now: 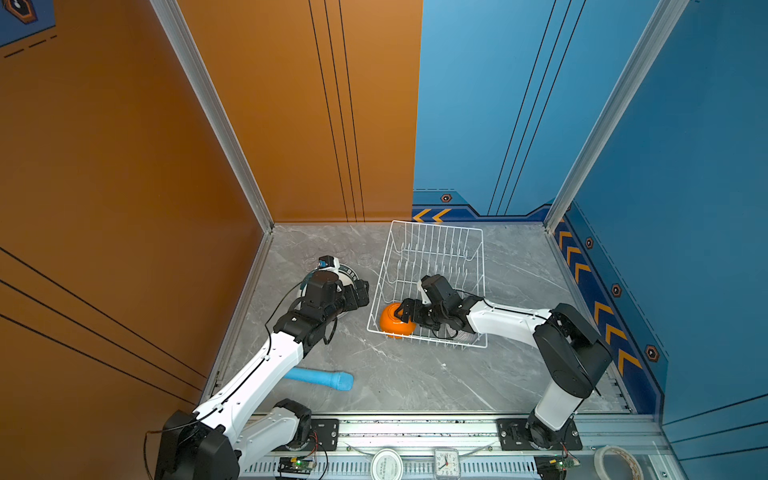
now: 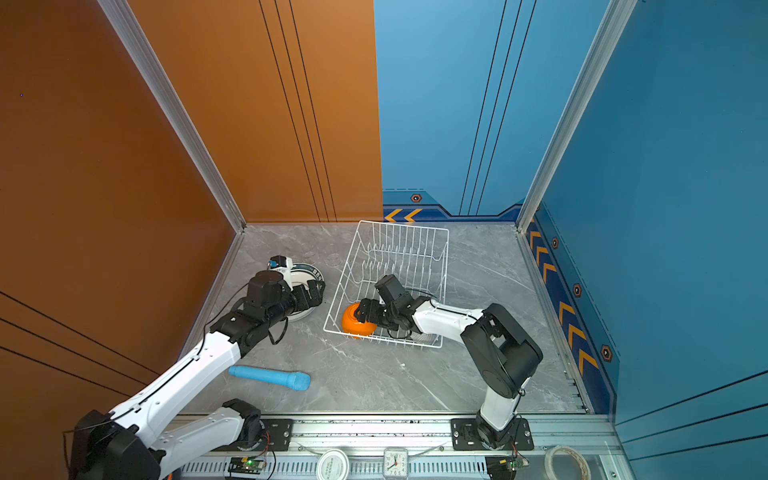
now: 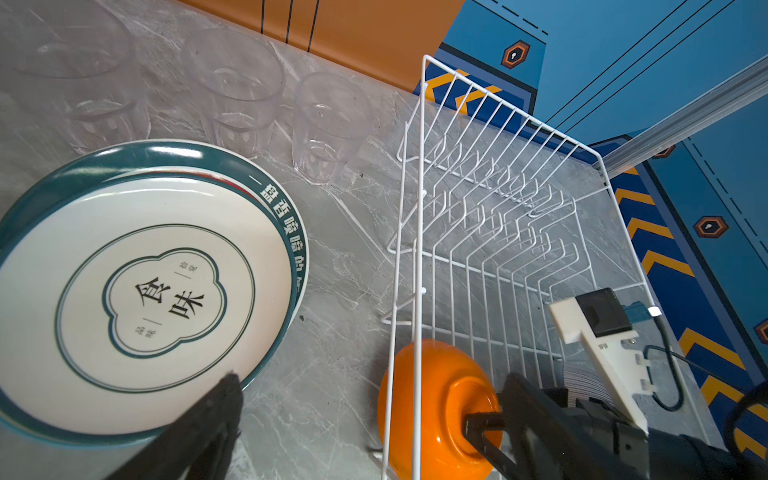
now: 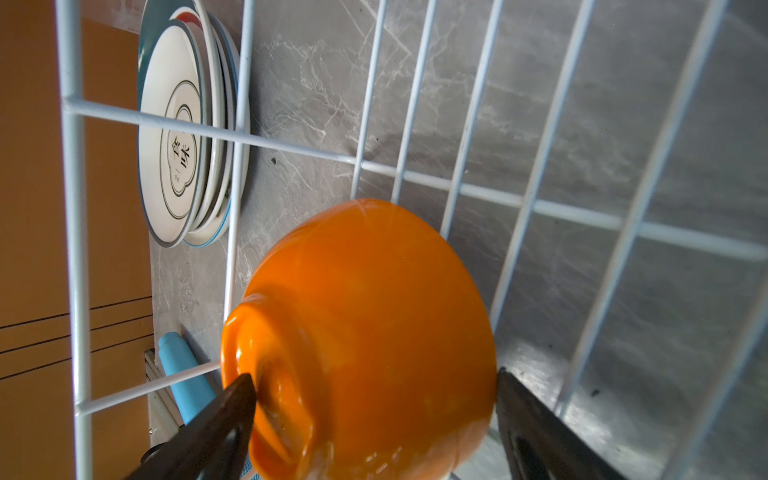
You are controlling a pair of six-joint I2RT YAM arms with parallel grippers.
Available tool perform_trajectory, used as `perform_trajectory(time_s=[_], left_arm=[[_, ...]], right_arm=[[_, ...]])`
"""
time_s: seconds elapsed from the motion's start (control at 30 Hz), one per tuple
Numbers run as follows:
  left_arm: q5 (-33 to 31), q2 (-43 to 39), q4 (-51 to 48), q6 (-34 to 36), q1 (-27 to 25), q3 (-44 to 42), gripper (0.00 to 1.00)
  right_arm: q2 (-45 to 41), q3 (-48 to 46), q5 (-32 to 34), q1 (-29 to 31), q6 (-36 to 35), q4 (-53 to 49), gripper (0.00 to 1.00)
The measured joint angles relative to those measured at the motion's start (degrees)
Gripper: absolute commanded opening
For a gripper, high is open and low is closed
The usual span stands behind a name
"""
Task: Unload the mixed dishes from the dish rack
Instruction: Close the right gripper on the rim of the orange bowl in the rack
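"食味" on uppermost plate (image 3: 141, 291)

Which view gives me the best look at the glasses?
Left wrist: all three glasses stand upright on the table by the plates, and their outlines are plain. Both top views show only faint rims; the right wrist view shows none.

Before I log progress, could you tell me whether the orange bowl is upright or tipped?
Tipped: the orange bowl lies upside down in the dish rack, foot ring facing up.
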Motion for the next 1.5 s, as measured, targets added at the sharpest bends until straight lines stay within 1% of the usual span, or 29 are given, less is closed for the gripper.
perform_trajectory(time_s=[0.27, 0.4, 0.6, 0.7, 0.87, 1.2, 1.5], left_arm=[[1.3, 0.0, 1.4, -0.2, 0.4, 0.0, 0.98], [1.8, 0.0, 1.6, -0.2, 0.4, 0.0, 0.98], [2.1, 0.2, 1.6, -0.2, 0.4, 0.0, 0.98], [2.2, 0.4, 1.6, -0.4, 0.4, 0.0, 0.98], [2.6, 0.8, 1.6, -0.5, 0.4, 0.0, 0.98], [3.6, 1.7, 2.0, -0.6, 0.4, 0.1, 0.98], [3.6, 1.7, 2.2, -0.6, 0.4, 0.1, 0.98]], right_arm=[[1.2, 0.6, -1.2, -0.4, 0.7, 1.2, 0.9], [1.7, 0.6, -1.7, -0.7, 1.6, 1.9, 0.89], [2.6, 0.6, -4.3, -2.3, 3.5, 4.3, 0.79], [2.7, 0.5, -4.6, -3.0, 4.0, 5.6, 0.76], [2.7, 0.1, -4.6, -3.8, 4.3, 6.7, 0.74], [0.3, -0.2, -4.6, -5.1, 4.2, 6.8, 0.73], [0.1, -0.1, -5.5, -5.3, 3.3, 6.3, 0.76]])
